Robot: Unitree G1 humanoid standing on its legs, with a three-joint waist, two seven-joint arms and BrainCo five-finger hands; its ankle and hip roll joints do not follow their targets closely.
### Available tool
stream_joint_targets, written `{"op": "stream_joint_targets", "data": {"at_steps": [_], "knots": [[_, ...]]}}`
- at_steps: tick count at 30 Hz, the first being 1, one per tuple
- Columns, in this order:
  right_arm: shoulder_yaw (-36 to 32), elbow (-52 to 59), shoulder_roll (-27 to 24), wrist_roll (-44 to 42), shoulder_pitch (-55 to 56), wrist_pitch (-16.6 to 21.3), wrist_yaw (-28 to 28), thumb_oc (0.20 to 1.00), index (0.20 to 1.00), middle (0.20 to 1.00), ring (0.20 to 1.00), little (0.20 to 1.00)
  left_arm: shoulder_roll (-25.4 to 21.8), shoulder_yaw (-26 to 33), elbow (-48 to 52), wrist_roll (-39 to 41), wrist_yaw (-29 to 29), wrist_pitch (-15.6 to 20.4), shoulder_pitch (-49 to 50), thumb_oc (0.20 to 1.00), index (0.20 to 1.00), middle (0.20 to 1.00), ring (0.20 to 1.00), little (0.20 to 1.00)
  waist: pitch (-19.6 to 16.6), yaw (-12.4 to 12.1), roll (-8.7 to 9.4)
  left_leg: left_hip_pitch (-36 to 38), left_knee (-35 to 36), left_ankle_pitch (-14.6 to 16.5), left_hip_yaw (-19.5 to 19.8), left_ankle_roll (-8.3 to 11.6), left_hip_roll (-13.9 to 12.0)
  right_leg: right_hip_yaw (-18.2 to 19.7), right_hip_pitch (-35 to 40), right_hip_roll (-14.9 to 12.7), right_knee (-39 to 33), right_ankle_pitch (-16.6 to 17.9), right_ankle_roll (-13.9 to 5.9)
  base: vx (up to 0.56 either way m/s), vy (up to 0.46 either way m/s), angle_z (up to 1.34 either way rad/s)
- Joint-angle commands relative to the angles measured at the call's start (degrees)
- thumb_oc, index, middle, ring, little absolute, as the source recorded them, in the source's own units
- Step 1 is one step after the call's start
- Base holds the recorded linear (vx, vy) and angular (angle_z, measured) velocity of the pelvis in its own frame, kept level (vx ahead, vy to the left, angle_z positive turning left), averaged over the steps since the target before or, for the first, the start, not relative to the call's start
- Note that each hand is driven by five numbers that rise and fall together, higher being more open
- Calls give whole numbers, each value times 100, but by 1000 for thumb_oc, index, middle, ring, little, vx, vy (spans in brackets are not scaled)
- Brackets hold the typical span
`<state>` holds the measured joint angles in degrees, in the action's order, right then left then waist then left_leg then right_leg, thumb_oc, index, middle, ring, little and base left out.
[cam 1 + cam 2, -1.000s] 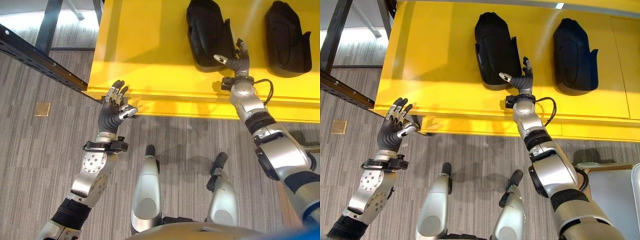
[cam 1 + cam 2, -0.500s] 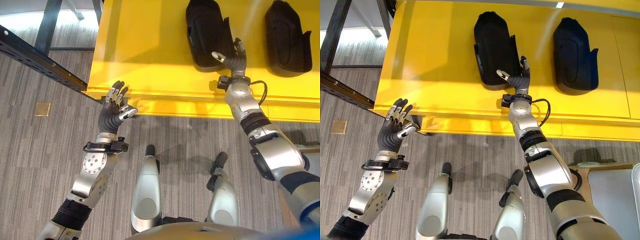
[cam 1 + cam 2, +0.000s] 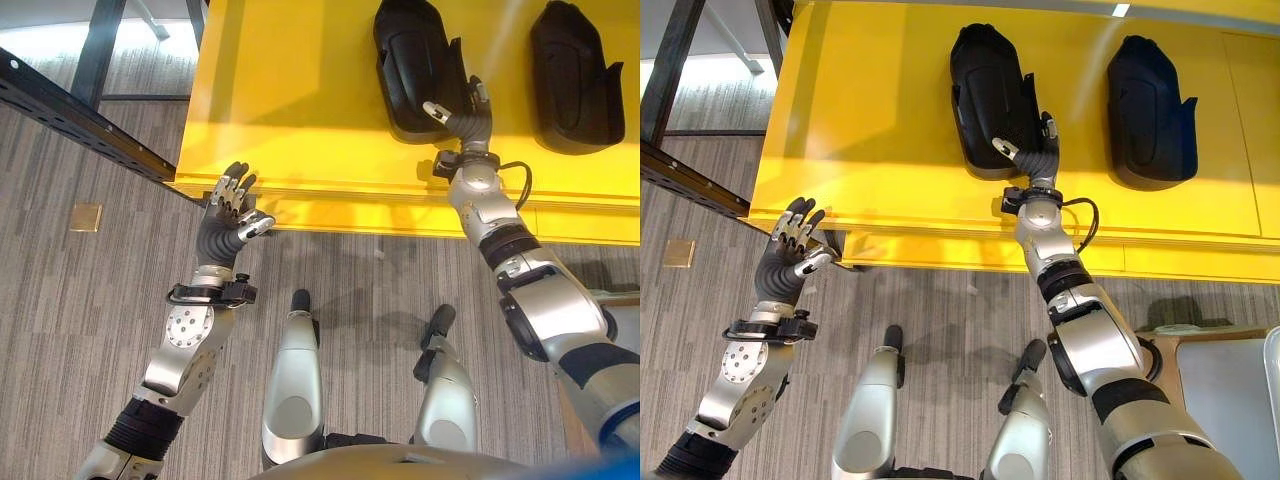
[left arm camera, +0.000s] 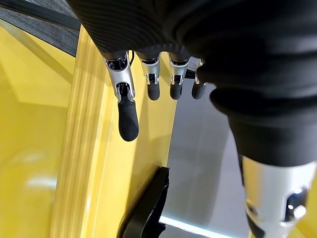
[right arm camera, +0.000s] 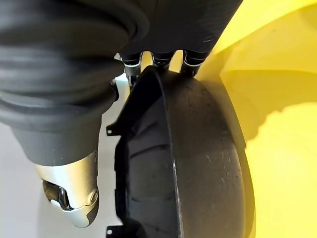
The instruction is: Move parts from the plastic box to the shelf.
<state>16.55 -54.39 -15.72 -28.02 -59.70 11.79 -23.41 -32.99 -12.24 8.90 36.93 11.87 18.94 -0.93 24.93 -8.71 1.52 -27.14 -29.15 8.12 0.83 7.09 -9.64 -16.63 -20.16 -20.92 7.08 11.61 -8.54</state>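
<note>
With my right hand (image 3: 1033, 157) loosely open against a part (image 3: 990, 95) on the shelf (image 3: 870, 110), I judge placing nearly done, pushing the part straight next; left hand (image 3: 228, 222) idles open.

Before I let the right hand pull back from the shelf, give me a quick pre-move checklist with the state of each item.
1. Near black moulded plastic part lies on the yellow shelf: ok.
2. Right hand free of that part: not ok, its fingers rest against the part's edge.
3. Right fingers straight, not curled round the part: cannot tell, their tips are hidden behind it.
4. Second black moulded part lies apart from the first: ok.
5. Left hand open and holding nothing, before the shelf's front edge: ok.
</note>
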Motion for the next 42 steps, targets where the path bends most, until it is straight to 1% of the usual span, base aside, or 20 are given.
{"op": "stream_joint_targets", "data": {"at_steps": [1, 19, 26, 36, 42], "knots": [[184, 308, 379, -240, 23, -21, 238, 1000, 1000, 1000, 1000, 1000, -25, 120, 457, -58, 63, 298, -102, 1000, 1000, 1000, 1000, 1000, 450, -299, -193, 221, 710, -302, 14, -370, 339, -167, 43, 91, 1383, -1012, -47, 0, 0, 0], [219, 130, 660, -413, -45, -15, 311, 1000, 1000, 1000, 1000, 1000, -17, 104, 459, -38, 107, 289, -121, 1000, 1000, 1000, 1000, 1000, 427, -337, -203, 198, 698, -296, 26, -379, 352, -182, 48, 96, 1385, -999, -57, 0, 0, 0], [224, 102, 720, -455, -78, -12, 323, 1000, 1000, 1000, 1000, 1000, -30, 114, 463, -49, 115, 299, -109, 1000, 1000, 1000, 1000, 1000, 429, -361, -233, 212, 714, -293, 25, -386, 361, -183, 57, 86, 1388, -996, -69, 0, 0, 0], [187, 41, 760, -563, -30, 7, 320, 1000, 1000, 1000, 1000, 1000, -12, 121, 459, -46, 129, 300, -70, 1000, 1000, 1000, 1000, 1000, 407, -372, -221, 205, 686, -272, 37, -390, 365, -185, 65, 91, 1400, -1007, -72, 0, 0, 0], [199, 23, 864, -580, -17, 4, 335, 1000, 1000, 1000, 1000, 1000, -32, 121, 467, -58, 142, 315, -60, 1000, 1000, 1000, 1000, 1000, 403, -384, -232, 212, 694, -282, 35, -391, 361, -189, 63, 88, 1405, -1012, -69, 0, 0, 0]]}}
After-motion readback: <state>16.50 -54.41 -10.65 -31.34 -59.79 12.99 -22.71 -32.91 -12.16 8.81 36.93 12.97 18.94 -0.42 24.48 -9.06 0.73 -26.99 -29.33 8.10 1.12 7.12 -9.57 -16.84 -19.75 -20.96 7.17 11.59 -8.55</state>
